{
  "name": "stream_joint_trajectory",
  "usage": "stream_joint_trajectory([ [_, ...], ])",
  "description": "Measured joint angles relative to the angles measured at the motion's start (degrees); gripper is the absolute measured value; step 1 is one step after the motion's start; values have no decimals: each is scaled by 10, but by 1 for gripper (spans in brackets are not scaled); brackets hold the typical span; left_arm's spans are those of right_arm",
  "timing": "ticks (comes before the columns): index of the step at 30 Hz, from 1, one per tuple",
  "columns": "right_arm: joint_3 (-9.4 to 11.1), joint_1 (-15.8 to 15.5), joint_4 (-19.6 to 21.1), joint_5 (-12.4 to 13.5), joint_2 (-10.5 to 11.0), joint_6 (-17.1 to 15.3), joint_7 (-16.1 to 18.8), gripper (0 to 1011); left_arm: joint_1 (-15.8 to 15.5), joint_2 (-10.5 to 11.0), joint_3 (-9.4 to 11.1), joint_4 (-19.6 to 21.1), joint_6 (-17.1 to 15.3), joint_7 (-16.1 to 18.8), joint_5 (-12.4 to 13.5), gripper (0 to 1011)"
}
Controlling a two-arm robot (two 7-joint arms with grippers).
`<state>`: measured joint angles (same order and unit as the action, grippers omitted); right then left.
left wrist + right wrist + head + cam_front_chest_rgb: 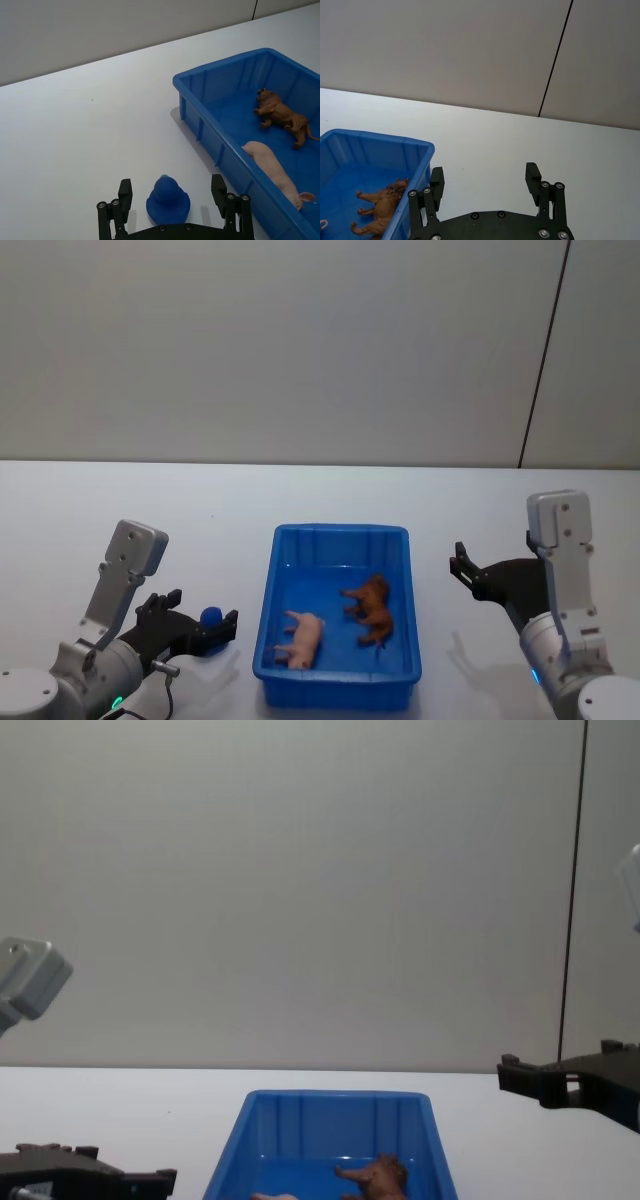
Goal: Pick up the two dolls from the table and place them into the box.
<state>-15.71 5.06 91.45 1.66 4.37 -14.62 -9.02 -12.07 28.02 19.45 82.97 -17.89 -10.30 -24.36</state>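
Since both dolls, the brown one (370,610) and the pink one (302,637), already lie inside the box (340,532), light and rigid-looking, best gripped across the body, the left gripper (188,624) and right gripper (466,571) hang wide and empty.

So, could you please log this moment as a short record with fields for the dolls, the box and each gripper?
brown doll: lying in the box, on the robot's right side of it
pink doll: lying in the box, near its front wall
box: blue, on the table
left gripper: open, a blue rubber duck between its fingers
right gripper: open, holding nothing, right of the box
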Motion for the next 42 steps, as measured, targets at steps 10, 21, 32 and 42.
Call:
stream_joint_trajectory([
  [10, 0, 0, 0, 0, 0, 0, 0, 1001, -16, -11, 2, -28, -13, -12, 14, 1001],
  [21, 0, 0, 0, 0, 0, 0, 0, 1001, -39, -28, 8, -69, -17, -31, 28, 943],
  [32, 0, 0, 0, 0, 0, 0, 0, 1001, -59, -41, 13, -100, -22, -42, 46, 622],
  [42, 0, 0, 0, 0, 0, 0, 0, 1001, -71, -50, 18, -117, -24, -47, 66, 381],
])
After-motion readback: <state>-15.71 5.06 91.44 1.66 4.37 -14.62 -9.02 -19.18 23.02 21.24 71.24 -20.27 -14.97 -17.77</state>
